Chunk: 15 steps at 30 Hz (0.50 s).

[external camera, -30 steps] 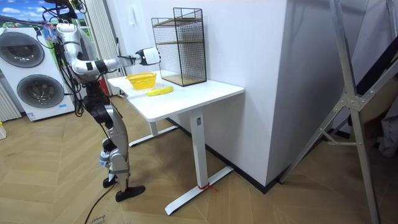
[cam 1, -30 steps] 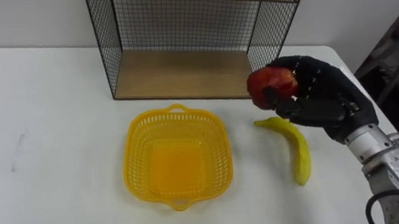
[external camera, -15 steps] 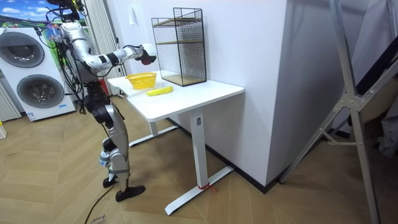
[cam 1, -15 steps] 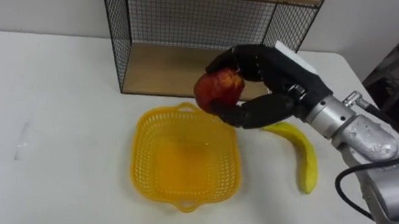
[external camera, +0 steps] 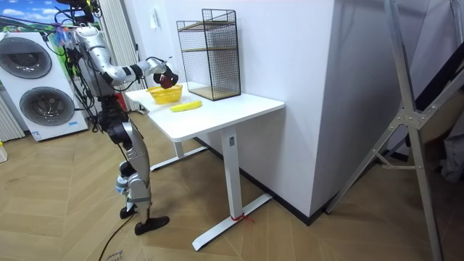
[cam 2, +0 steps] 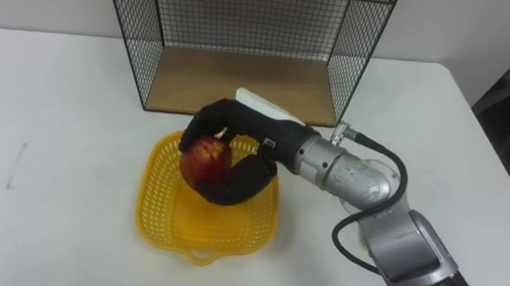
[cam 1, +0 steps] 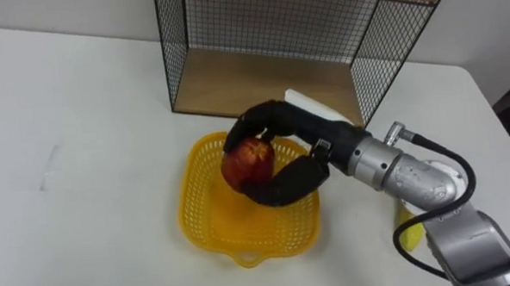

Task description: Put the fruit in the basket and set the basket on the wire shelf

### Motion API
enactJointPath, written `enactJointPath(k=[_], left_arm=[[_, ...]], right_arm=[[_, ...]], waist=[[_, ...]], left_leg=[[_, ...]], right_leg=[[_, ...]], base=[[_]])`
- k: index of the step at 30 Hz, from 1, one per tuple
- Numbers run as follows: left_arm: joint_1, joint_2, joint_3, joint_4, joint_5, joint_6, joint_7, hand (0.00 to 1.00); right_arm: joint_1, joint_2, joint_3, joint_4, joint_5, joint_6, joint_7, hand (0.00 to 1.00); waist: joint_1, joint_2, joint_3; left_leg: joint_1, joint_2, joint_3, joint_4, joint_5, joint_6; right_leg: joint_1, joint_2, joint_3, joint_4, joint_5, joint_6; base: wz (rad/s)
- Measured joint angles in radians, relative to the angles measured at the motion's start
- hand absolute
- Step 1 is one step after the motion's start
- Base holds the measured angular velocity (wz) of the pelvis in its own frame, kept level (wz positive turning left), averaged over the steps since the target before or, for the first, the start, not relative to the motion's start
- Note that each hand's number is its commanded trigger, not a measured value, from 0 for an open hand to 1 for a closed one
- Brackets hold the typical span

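Note:
A red apple (cam 1: 248,160) hangs just above the inside of the yellow plastic basket (cam 1: 203,217) on the white table. My right hand (cam 1: 283,151), black, is shut on the apple, fingers curled over its top and thumb beneath. In the right eye view the same apple (cam 2: 206,158) and right hand (cam 2: 238,152) sit over the basket (cam 2: 159,218). A yellow banana (cam 1: 411,234) lies right of the basket, mostly hidden behind my right forearm. The wire shelf (cam 1: 293,38) with its wooden floor stands right behind the basket. In the room view I stand at the table's long side, right hand (external camera: 166,73) over the basket (external camera: 165,93).
The white table (cam 1: 74,151) stretches wide to the left of the basket. Its right edge (cam 1: 500,124) lies close beyond the shelf. In the room view the banana (external camera: 185,106) lies near the basket, and washing machines (external camera: 32,80) stand behind me.
My right hand has carried the apple leftward and down, from beside the shelf to just over the basket's inside. The head camera has shifted, moving the whole picture.

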Motion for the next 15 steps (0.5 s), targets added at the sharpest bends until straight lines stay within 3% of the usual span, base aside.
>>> enactJointPath(k=[10,15], left_arm=[[0.000,0.009,-0.030,0.001,0.000,0.000,0.000,0.00],[0.000,0.012,-0.037,0.000,0.000,0.000,-0.004,0.00]], right_arm=[[0.006,0.002,0.003,0.057,-0.002,0.001,0.004,0.00],[0.006,0.005,0.003,0.057,-0.002,0.001,0.004,0.00]], waist=[[-0.001,0.006,0.0068],[-0.002,0.002,0.0036]], left_leg=[[0.001,0.000,-0.006,-0.004,0.000,0.000],[0.001,0.000,-0.009,0.000,0.000,0.000]], right_leg=[[0.007,0.001,-0.004,0.000,0.000,0.000],[0.007,0.000,-0.010,0.000,0.000,0.000]], base=[[0.00],[0.00]])
